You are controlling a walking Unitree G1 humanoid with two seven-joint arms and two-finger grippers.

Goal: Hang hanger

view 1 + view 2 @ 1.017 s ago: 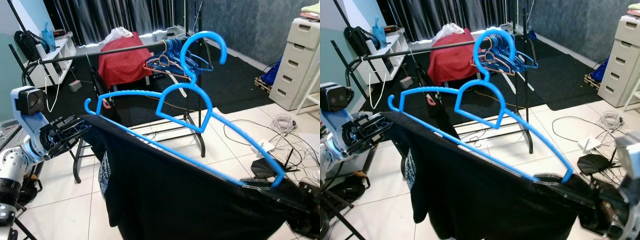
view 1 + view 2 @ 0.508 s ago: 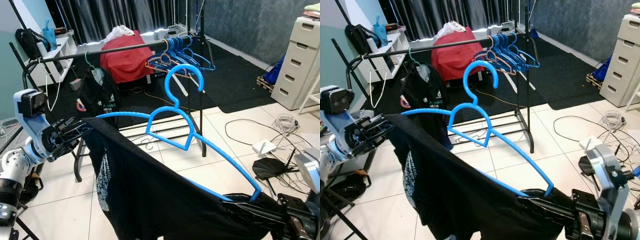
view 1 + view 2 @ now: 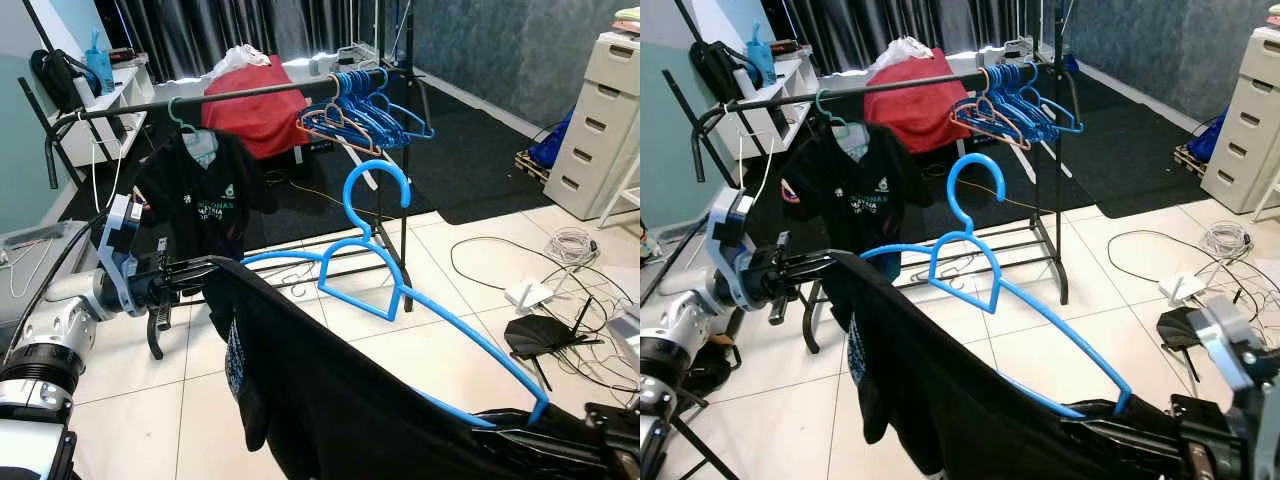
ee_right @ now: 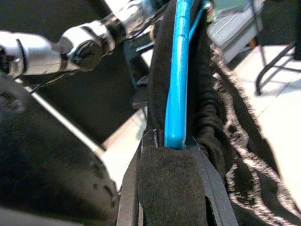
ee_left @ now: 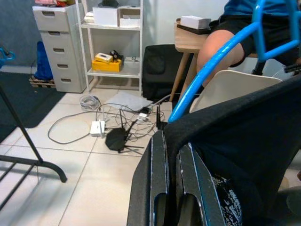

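Note:
A blue plastic hanger (image 3: 470,345) carries a black shirt (image 3: 330,400) and is held slanting between my two grippers, hook up. My left gripper (image 3: 203,268) is shut on the shirt's cloth at the hanger's higher left end; the left wrist view shows the fingers (image 5: 159,169) pinching the black fabric. At the lower right end, my right gripper (image 3: 1090,420) is shut on the hanger's tip (image 4: 178,94) through the cloth. The black clothes rail (image 3: 250,93) stands beyond, higher than the hook.
On the rail hang a black shirt on a green hanger (image 3: 205,195) and several blue hangers (image 3: 370,105). Behind is a red-covered object (image 3: 250,110). White drawers (image 3: 600,120) and floor cables (image 3: 560,290) lie right. A seated person's leg (image 5: 221,42) shows in the left wrist view.
The rail's black shirt has turned, bringing its front into view. The hanger now sits lower against the rail. My left wrist has turned, its fingers now pointing level to the right.

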